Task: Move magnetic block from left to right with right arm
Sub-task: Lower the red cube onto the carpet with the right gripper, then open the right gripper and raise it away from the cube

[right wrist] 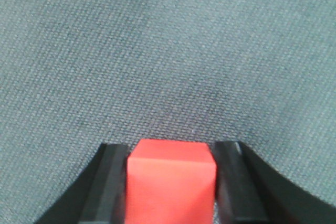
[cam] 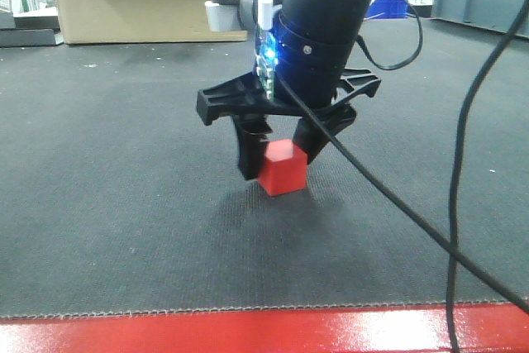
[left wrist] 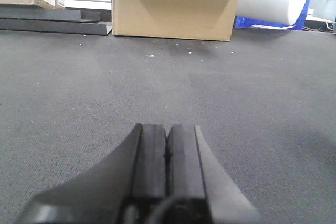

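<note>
— Red and matte, the magnetic block (cam: 282, 168) sits between the 2 black fingers (cam: 249, 148) of the right gripper (cam: 279, 157), near the middle of the front view. Does it rest on the floor covering?

— It is hard to tell. The cube looks tilted, with 1 corner low over the dark grey carpet (cam: 124, 204) and a soft shadow under it, but whether it touches the weave cannot be told. The right wrist view shows the block (right wrist: 170, 182) pressed on both sides by the fingers (right wrist: 107, 187), which are closed in on its 2 opposite faces.

— And the arm above it?

— The black cylinder of the right arm (cam: 326, 22) comes down steeply from the top of the frame, with a blue light glowing on its side. 2 black cables (cam: 463, 163) hang across the right of the picture.

— What about the other arm?

— The left gripper (left wrist: 167, 153) appears only in its own wrist view, its 2 pads pressed flat together with nothing between them, well above bare carpet (left wrist: 79, 93). Well ahead of it stands a tan cardboard box (left wrist: 173, 6).

— Anything nearer the camera?

— A red strip (cam: 248, 332) runs along the carpet's front edge.
</note>
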Controlling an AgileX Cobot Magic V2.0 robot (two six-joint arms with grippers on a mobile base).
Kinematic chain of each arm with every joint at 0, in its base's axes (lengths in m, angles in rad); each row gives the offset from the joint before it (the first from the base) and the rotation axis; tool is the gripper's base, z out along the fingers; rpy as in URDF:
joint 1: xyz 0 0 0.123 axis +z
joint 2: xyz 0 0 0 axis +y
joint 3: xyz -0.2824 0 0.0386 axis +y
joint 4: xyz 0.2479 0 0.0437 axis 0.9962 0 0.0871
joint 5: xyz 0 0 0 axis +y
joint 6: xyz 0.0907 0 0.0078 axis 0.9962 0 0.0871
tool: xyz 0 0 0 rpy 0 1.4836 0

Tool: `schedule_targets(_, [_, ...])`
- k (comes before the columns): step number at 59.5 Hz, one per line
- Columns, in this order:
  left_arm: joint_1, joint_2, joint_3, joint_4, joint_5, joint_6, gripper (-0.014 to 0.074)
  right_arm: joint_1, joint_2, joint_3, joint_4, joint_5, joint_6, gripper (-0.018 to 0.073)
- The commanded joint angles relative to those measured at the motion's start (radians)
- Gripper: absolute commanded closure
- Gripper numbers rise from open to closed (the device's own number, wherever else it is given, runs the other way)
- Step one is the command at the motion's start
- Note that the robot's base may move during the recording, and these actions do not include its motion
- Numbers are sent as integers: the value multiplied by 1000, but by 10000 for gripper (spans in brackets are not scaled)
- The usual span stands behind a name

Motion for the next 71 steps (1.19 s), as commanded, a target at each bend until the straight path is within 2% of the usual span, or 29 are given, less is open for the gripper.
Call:
schedule_targets(1, [-7, -11, 10, 0, -91, -7, 712, -5, -54, -53, 0, -9, -10, -92])
schedule_targets(12, [-7, -11, 10, 0, -91, -7, 713, -6, -85, -119, 0, 73, -10, -67])
schedule_targets(17, [-7, -11, 10, 0, -91, -7, 713, -6, -141, -116, 0, 75, -10, -27])
schedule_targets(24, [-7, -11, 10, 0, -91, -7, 713, -5, -230, -94, 0, 67, -10, 130])
schedule_targets(31, [-7, -11, 10, 0, -91, -7, 713, -5, -339, -33, 0, 31, -10, 336])
schedule_targets(39, [-7, -11, 10, 0, -91, -7, 713, -5, -477, 82, 0, -41, -10, 471])
schedule_targets(59, [-7, -11, 10, 0, -91, -7, 713, -5, -885, 537, 0, -309, -10, 490])
schedule_targets(71, [-7, -11, 10, 0, -91, -7, 713, -5, -1144, 747, 0, -386, -10, 490])
